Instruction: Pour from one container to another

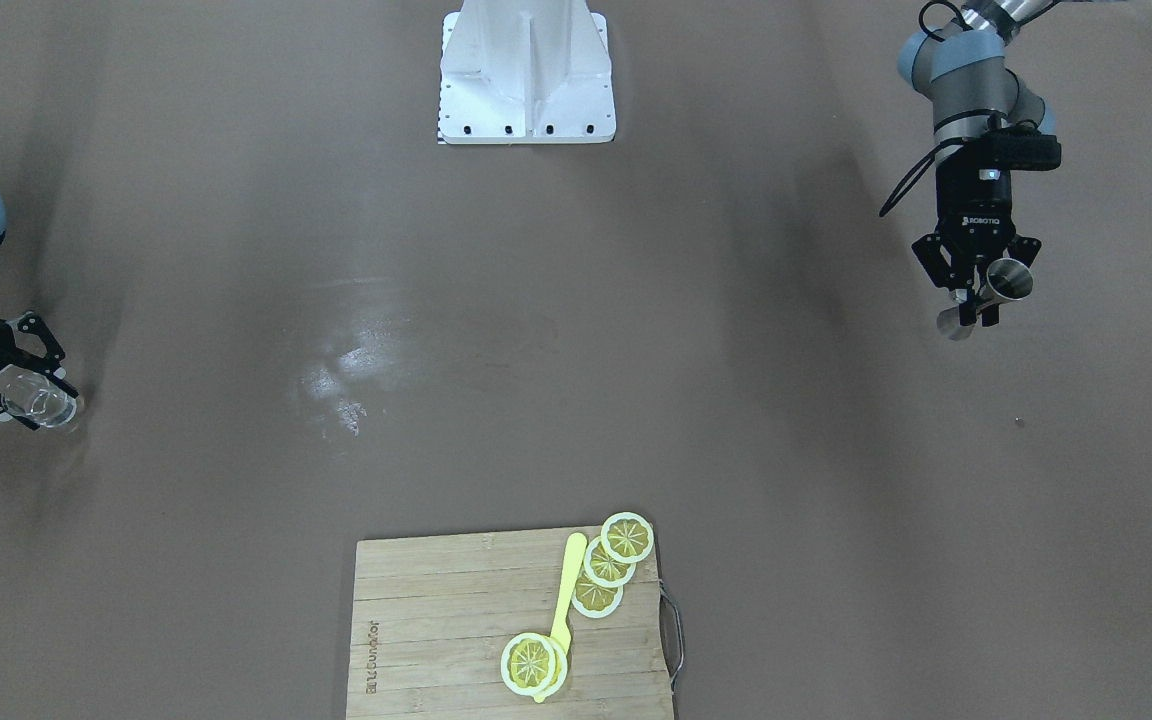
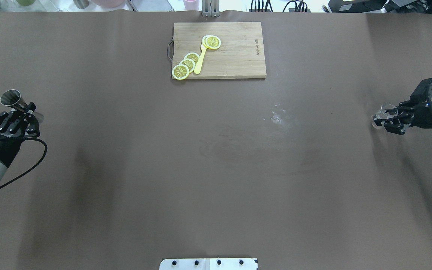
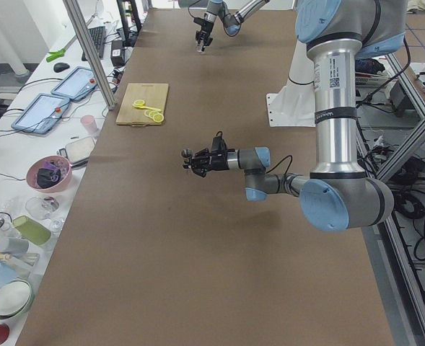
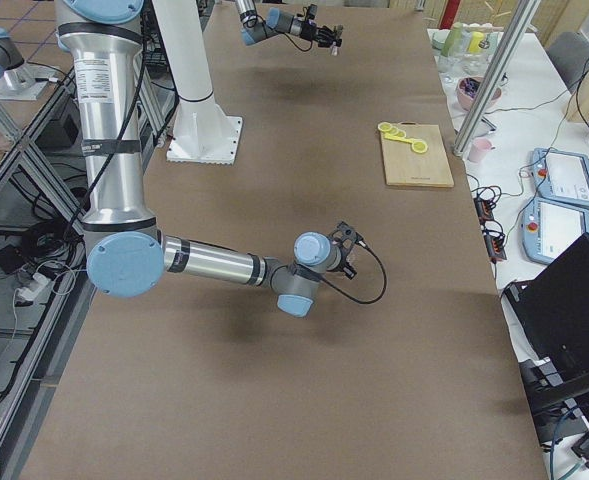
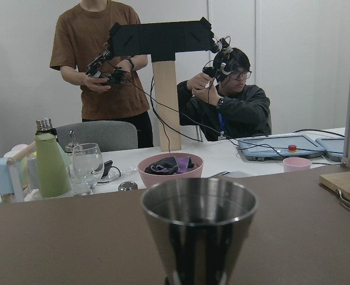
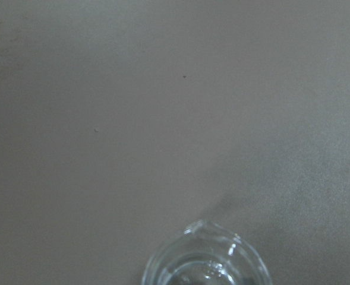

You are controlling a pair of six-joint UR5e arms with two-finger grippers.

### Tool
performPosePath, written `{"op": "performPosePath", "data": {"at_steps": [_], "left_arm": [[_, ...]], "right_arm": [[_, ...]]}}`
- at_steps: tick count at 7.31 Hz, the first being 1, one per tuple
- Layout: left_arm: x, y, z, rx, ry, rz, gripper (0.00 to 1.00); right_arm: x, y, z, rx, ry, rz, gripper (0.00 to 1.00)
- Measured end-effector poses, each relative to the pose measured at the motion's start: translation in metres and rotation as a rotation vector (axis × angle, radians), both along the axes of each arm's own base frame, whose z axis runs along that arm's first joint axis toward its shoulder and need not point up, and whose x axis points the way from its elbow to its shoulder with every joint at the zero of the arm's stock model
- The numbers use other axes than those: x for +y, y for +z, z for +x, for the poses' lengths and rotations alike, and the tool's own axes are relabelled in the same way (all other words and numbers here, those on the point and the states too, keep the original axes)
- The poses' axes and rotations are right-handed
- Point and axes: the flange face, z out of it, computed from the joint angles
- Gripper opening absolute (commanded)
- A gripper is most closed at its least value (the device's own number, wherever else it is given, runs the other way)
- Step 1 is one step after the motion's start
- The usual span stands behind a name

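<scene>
The steel jigger [image 2: 11, 98] is clamped at its narrow waist by my left gripper [image 2: 24, 112], which is shut on it at the table's left end. In the front-facing view the jigger [image 1: 1009, 279] leans sideways in that gripper [image 1: 978, 300]. Its open upper cone [image 5: 198, 225] fills the lower left wrist view; I cannot see any contents. The small clear glass cup [image 2: 379, 118] sits between the fingers of my right gripper [image 2: 387, 119], shut on it at the far right end. The glass [image 1: 41, 403] shows again in the front-facing view, and its rim [image 6: 207, 261] in the right wrist view.
A wooden cutting board [image 2: 231, 48] with lemon slices [image 2: 186, 65] and a yellow knife [image 2: 200, 60] lies at the table's far middle edge. The white robot base [image 1: 526, 75] is on my side. Two operators and cluttered side tables stand beyond the far edge.
</scene>
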Motion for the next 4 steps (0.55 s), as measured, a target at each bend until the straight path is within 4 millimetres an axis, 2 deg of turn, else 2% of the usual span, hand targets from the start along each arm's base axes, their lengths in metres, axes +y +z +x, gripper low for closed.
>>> {"op": "performPosePath", "data": {"at_steps": [1,2,4], "left_arm": [[0.002,0.006,0.002,0.002,0.001,-0.014,0.0],[0.004,0.013,0.004,0.002,0.004,-0.024,0.0],[0.006,0.03,0.008,-0.002,0.005,-0.046,0.0]], "right_arm": [[0.001,0.0,-0.002,0.001,-0.001,0.001,0.0],[0.001,0.0,-0.003,0.002,-0.002,0.001,0.12],[0.002,0.001,-0.004,0.002,-0.002,-0.001,0.25]]}}
